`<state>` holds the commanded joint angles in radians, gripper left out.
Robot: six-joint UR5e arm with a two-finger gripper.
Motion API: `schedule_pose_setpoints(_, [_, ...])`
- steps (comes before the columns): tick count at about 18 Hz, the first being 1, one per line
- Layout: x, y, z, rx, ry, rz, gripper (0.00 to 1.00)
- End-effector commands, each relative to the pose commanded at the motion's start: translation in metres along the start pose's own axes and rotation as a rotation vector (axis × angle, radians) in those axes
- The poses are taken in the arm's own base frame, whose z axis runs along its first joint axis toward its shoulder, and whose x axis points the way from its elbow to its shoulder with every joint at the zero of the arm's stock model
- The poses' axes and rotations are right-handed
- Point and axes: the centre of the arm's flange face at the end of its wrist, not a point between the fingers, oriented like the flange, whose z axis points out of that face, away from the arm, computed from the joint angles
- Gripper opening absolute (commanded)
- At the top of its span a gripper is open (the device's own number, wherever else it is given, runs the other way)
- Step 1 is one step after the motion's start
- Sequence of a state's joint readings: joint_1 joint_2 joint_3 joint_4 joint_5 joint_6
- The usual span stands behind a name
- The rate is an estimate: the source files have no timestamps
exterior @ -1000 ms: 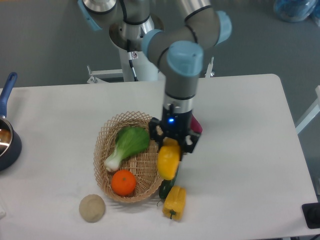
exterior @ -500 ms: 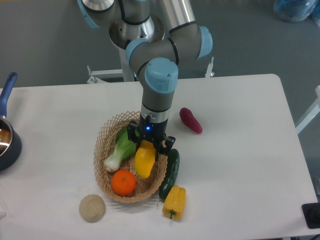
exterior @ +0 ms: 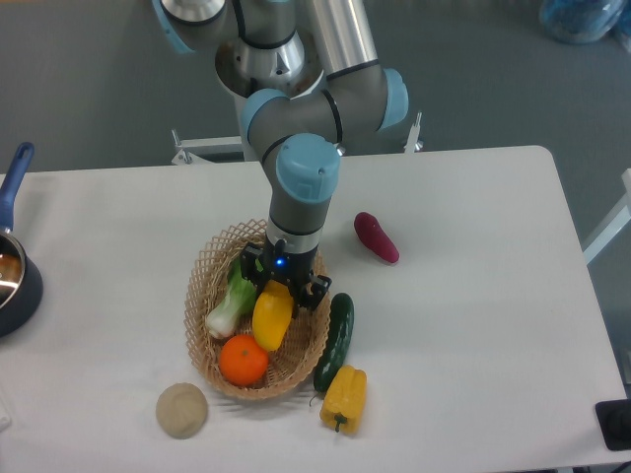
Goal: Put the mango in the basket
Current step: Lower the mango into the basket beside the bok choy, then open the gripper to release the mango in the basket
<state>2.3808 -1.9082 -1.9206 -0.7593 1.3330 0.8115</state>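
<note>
Since a second ago, my end effector (exterior: 277, 292), clamped on the mango (exterior: 272, 315), has carried it from the rim to over the basket (exterior: 202, 301); I judge release comes next.

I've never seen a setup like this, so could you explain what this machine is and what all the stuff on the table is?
This is one robot arm bolted behind a white table, filmed by one fixed camera looking down from the front. Its tool pinches a yellow mango above a wicker basket, which already holds bok choy and an orange. Beside the basket lie a cucumber, a yellow bell pepper, a potato and a reddish sweet potato. A blue-handled pot sits at the left edge.
</note>
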Motion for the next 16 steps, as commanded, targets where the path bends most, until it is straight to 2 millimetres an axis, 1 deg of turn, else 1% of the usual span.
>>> schedule_pose_setpoints(1, [0.000, 0.000, 0.000, 0.000, 0.000, 0.000, 0.57])
schedule_pose_setpoints(3, [-0.001, -0.001, 0.000, 0.001, -0.001, 0.006, 0.81])
schedule_pose_setpoints(4, [-0.001, -0.001, -0.001, 0.002, -0.002, 0.007, 0.91])
schedule_pose_setpoints(5, [-0.002, -0.002, -0.001, 0.002, -0.004, 0.007, 0.96])
schedule_pose_setpoints(6, [-0.002, -0.002, -0.001, 0.001, -0.005, 0.006, 1.00])
schedule_pose_setpoints(8, [-0.003, -0.002, -0.005, -0.004, -0.020, 0.007, 1.00])
schedule_pose_setpoints(10, [-0.006, -0.003, -0.013, -0.003, -0.040, 0.008, 1.00])
schedule_pose_setpoints(12, [-0.012, -0.009, -0.043, 0.023, -0.101, 0.012, 1.00])
schedule_pose_setpoints(13, [-0.021, -0.015, -0.062, 0.042, -0.137, 0.010, 1.00])
schedule_pose_setpoints(16, [-0.059, -0.026, -0.123, 0.116, -0.247, -0.018, 1.00])
